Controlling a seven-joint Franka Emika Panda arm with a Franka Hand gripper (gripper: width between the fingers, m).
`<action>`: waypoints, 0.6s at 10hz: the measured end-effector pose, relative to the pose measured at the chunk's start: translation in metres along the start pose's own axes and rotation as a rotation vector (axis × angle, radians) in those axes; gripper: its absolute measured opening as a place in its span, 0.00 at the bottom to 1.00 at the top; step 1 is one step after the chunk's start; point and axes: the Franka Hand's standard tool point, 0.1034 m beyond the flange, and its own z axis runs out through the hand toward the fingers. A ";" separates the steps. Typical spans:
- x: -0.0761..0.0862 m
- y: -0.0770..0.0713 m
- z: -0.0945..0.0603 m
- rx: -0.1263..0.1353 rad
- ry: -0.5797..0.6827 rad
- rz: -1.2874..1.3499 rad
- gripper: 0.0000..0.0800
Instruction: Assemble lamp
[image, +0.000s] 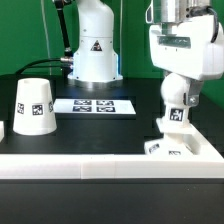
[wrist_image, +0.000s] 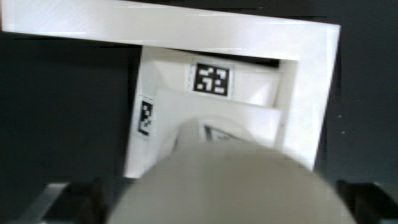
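Observation:
My gripper (image: 178, 100) is shut on the white round-headed bulb (image: 177, 118) and holds it upright, its tag facing the camera. The low square base (image: 168, 149) lies right under the bulb, against the white border wall. I cannot tell whether the bulb touches the base. In the wrist view the bulb (wrist_image: 217, 180) fills the foreground as a blurred grey-white shape between my dark fingers (wrist_image: 64, 203), and the base (wrist_image: 214, 82) with its tags lies beyond it. The tapered shade (image: 33, 105) stands alone at the exterior view's left.
The marker board (image: 95, 105) lies flat at the middle back, before the robot's pedestal (image: 93, 55). The white border wall (image: 80, 162) runs along the front edge and also shows in the wrist view (wrist_image: 317, 70), wrapping round the base.

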 end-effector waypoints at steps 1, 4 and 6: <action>-0.001 0.000 0.000 0.000 -0.001 -0.004 0.86; -0.009 0.001 -0.003 -0.001 -0.002 -0.056 0.87; -0.030 0.016 -0.010 -0.003 -0.003 -0.164 0.87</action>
